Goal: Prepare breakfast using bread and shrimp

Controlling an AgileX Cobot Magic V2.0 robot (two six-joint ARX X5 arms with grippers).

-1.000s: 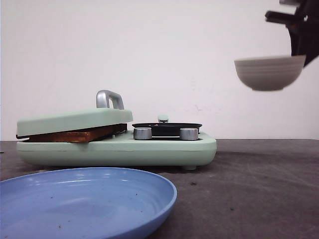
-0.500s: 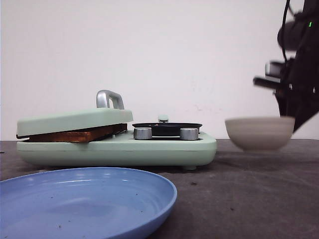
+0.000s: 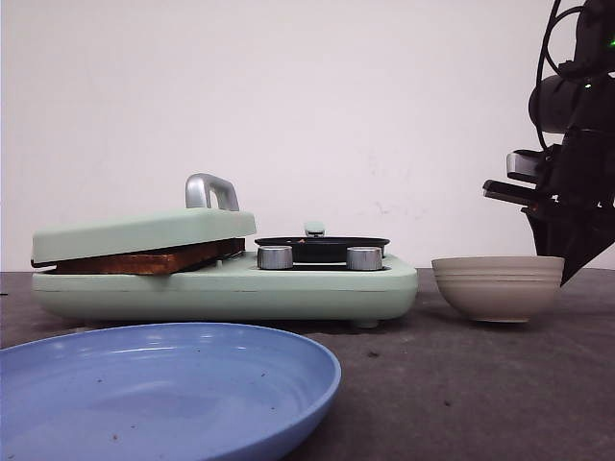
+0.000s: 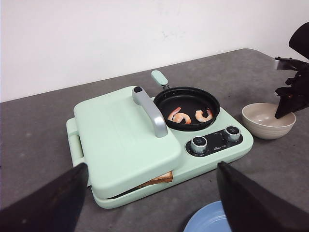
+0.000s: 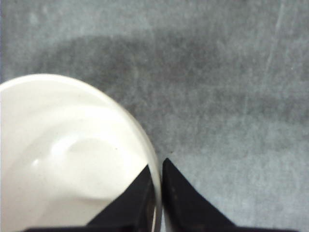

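grey tabletop point(image 3: 500, 384) carries the bowl point(image 3: 498, 286), empty, its rim pinched in the right pincer point(image 5: 155, 193). beyond it, three shrimp point(image 4: 189, 116) lie in the black pan point(image 4: 186, 108); bread point(image 3: 144, 260) sits under the green lid point(image 4: 120, 130), toasting. left pincer point(image 4: 149, 203) hangs wide.

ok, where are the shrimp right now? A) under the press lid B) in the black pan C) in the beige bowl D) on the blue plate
B: the left wrist view shows three shrimp lying in the black pan, and the beige bowl is empty.
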